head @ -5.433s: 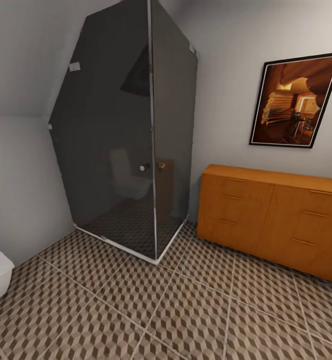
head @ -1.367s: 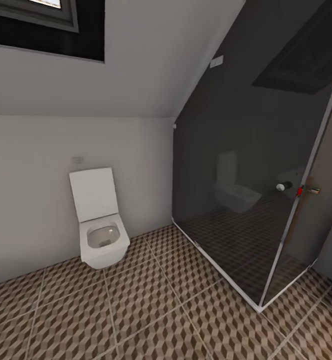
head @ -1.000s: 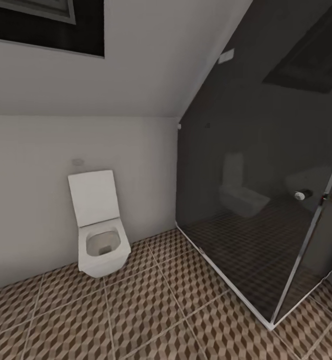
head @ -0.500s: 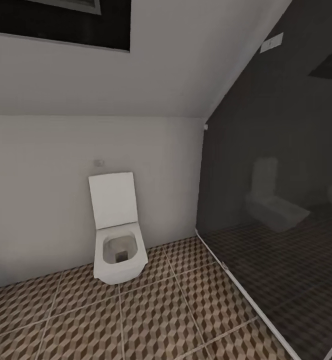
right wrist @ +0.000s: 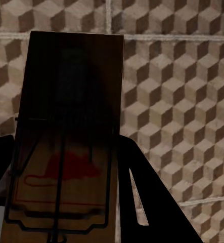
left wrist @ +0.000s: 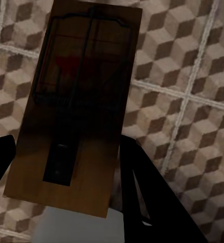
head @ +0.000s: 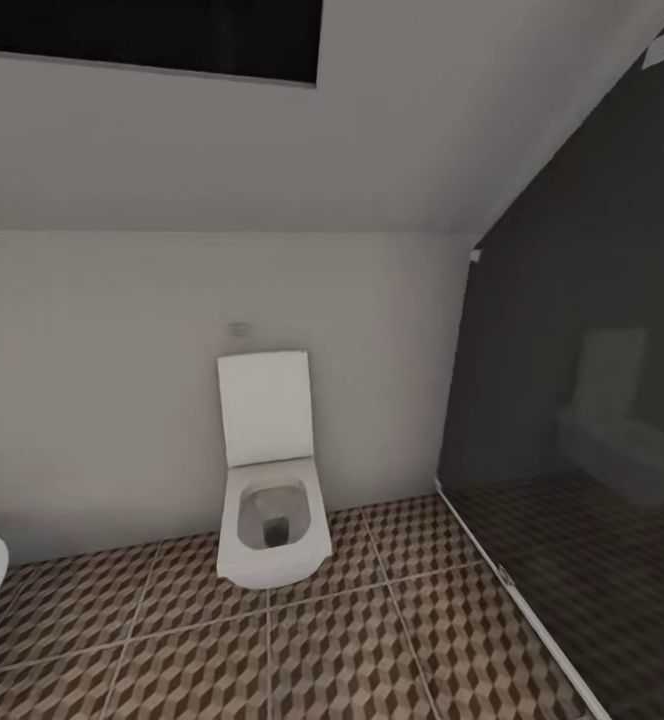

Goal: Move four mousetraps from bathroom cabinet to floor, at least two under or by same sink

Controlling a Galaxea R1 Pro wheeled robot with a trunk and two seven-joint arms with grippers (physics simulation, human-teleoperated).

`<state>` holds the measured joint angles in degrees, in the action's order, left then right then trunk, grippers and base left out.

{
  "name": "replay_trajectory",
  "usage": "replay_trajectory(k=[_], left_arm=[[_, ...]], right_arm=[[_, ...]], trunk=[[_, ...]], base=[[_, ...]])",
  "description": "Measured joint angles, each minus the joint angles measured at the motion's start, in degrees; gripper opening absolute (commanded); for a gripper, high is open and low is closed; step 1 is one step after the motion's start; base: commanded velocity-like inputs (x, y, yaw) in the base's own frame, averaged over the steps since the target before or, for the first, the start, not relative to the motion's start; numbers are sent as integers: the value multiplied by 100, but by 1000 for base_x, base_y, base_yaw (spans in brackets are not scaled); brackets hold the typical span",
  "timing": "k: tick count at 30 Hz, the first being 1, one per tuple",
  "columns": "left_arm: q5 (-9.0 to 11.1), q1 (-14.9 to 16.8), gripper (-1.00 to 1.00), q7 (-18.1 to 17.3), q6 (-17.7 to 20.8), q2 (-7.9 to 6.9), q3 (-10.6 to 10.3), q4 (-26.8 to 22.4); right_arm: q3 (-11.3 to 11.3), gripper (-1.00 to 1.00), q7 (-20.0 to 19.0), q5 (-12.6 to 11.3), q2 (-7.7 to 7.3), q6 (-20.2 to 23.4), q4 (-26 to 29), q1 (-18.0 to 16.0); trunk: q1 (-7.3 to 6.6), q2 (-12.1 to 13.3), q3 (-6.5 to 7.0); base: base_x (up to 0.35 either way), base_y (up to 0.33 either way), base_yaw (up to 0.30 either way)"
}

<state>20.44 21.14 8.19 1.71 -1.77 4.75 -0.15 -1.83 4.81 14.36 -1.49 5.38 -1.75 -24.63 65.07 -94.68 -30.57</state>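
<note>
Head view: a white toilet (head: 270, 480) with its lid up sits against the wall, dark glass shower (head: 582, 420) to the right, cube-pattern floor (head: 352, 650) below. Left gripper (left wrist: 61, 167) is clamped on a mousetrap (left wrist: 79, 96) above the tiles. Right gripper (right wrist: 66, 167) grips a second trap (right wrist: 69, 126), also over the floor.
</note>
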Motion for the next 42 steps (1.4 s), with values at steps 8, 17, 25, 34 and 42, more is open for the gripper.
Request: replay_trajectory(k=[8, 17, 25, 34, 42], left_arm=[[0, 0, -100, 0, -3, 0, 0, 0], [0, 0, -100, 0, -5, 0, 0, 0], [-1, 1, -100, 0, -8, 8, 0, -2], [-2, 0, -100, 0, -8, 17, -1, -4], [-10, 1, -100, 1, -8, 12, -1, -2]], right_arm=[[0, -100, 3, 0, 0, -4, 0, 0], [-5, -100, 9, 0, -36, -14, 8, 0], [-2, -100, 9, -8, -86, -12, 9, 0], [-7, -100, 9, -11, -88, -17, 9, 0], [-8, -100, 9, -9, -88, -18, 10, 1]], trunk=[[0, 0, 0], [0, 0, 0], [3, 0, 0], [3, 0, 0], [0, 0, 0]], base=[[322, 0, 270], [321, 0, 270], [110, 0, 149], [7, 0, 126], [204, 0, 48]])
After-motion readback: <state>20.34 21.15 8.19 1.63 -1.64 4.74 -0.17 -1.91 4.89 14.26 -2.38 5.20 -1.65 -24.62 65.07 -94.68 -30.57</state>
